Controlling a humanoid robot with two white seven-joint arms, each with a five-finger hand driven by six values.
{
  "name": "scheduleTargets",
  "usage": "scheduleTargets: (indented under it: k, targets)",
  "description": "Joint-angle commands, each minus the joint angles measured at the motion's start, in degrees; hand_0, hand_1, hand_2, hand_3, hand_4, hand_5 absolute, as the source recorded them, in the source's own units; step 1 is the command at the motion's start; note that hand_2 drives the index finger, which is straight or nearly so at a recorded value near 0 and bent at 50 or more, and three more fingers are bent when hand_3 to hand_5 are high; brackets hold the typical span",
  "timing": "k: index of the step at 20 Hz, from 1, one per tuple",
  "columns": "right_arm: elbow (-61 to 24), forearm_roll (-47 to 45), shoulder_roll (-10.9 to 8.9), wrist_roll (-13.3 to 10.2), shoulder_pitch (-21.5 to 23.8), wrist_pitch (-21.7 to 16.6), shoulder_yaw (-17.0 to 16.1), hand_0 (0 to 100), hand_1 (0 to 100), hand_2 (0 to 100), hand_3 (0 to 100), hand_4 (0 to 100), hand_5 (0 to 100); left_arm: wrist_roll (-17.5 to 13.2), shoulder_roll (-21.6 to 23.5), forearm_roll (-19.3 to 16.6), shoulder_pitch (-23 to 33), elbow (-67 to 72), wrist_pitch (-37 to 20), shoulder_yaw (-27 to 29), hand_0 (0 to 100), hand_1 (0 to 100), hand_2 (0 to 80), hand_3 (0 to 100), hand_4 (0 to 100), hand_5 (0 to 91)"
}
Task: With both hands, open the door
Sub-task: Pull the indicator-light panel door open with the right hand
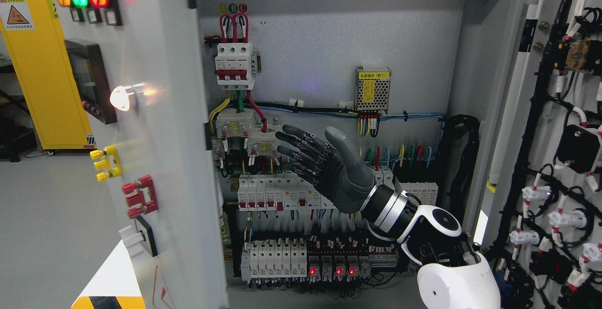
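My right hand (324, 168) is spread wide, holding nothing, inside the cabinet (329, 41) between its two open doors (155, 149).

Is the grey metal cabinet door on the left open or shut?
Open: the grey metal cabinet door is swung aside, exposing the white breaker rows inside.

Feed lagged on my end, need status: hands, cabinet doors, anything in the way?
Right hand open, holding nothing, raised before the wiring. Left hand not in view. Grey metal left door and right door both swung open. Left door still blocking the cabinet's left side.
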Motion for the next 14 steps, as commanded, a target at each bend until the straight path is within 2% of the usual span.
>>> scheduleTargets:
  k: [1,3,5,8,11,14]
  targets:
    - [-6.5,-3.9,-0.27,0.7,2.3,0.9,0.8,20,12,0,0,0,0,0.0,0.0,0.0,0.0,0.0,0.0,0.0,0,0,0.0,0,0,0.0]
    - [-8.5,-4.7,-0.27,0.5,3.7,2.4,3.4,20,12,0,0,0,0,0.0,0.0,0.0,0.1,0.0,0.0,0.0,0,0,0.0,0,0,0.0]
    - [-10.5,-4.7,-0.27,0.3,5.9,2.6,7.1,20,12,0,0,0,0,-0.1,0.0,0.0,0.0,0.0,0.0,0.0,0,0,0.0,0,0,0.0]
    - [-12.7,-4.3,-0.18,0.0,9.3,2.4,10.3,20,12,0,0,0,0,-0.3,0.0,0.0,0.0,0.0,0.0,0.0,0,0,0.0,0,0,0.0]
    - [-13.3,-4.3,-0.35,0.0,12.1,1.9,16.3,20,12,0,0,0,0,-0.3,0.0,0.0,0.0,-0.1,0.0,0.0,0,0,0.0,0,0,0.0]
    - [-14.8,-4.3,-0.09,0.3,14.1,1.9,18.8,20,12,0,0,0,0,-0.4,0.0,0.0,0.1,-0.1,0.0,0.0,0,0,0.0,0,0,0.0]
